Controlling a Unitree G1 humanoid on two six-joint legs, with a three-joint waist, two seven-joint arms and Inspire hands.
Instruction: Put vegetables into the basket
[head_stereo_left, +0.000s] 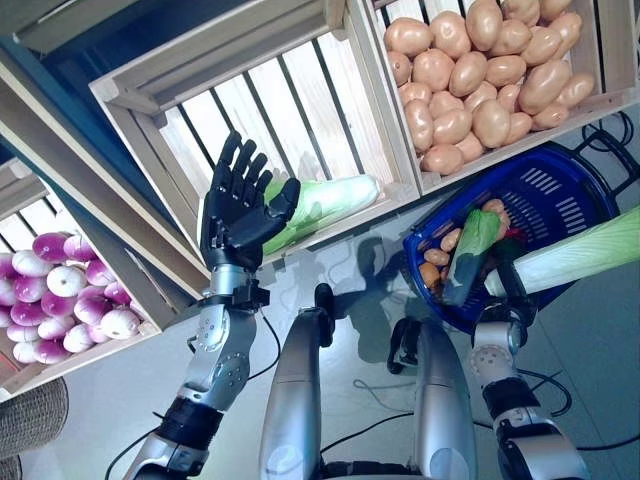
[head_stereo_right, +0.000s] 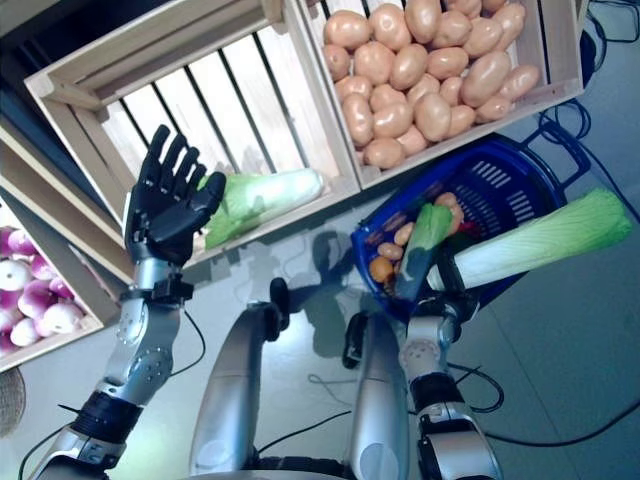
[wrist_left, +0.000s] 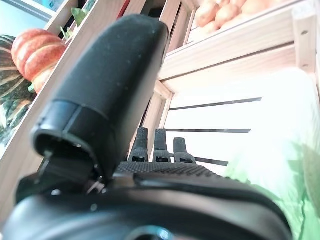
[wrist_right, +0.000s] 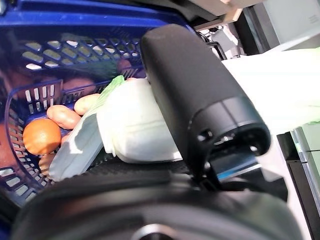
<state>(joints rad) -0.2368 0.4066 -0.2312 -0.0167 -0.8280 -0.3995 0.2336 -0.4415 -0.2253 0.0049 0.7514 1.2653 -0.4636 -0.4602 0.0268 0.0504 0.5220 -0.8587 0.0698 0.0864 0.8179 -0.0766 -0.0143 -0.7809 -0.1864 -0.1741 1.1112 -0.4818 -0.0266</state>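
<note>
Left hand (head_stereo_right: 165, 205) raised at 10 o'clock, fingers straight and spread, in front of slatted wooden crate (head_stereo_right: 90, 75). One pale green cabbage (head_stereo_right: 265, 200) lies in that crate, just beside the hand. Crate of potatoes (head_stereo_right: 420, 70) at 1 o'clock. Blue basket (head_stereo_right: 520, 175) at 3 o'clock holds potatoes, an orange item and a green vegetable. Right hand (head_stereo_right: 447, 282) seems closed round a long cabbage (head_stereo_right: 540, 240) over the basket's rim. Purple-white onions (head_stereo_right: 40, 295) at far 9 o'clock.

Three pale slatted wooden crates tilted side by side: middle one (head_stereo_left: 200, 60), right one (head_stereo_right: 480, 133), left one (head_stereo_left: 80, 358). Glossy grey floor (head_stereo_left: 590, 340) below. Brown woven wicker object (head_stereo_left: 30, 415) at lower-left edge, partly cut off.
</note>
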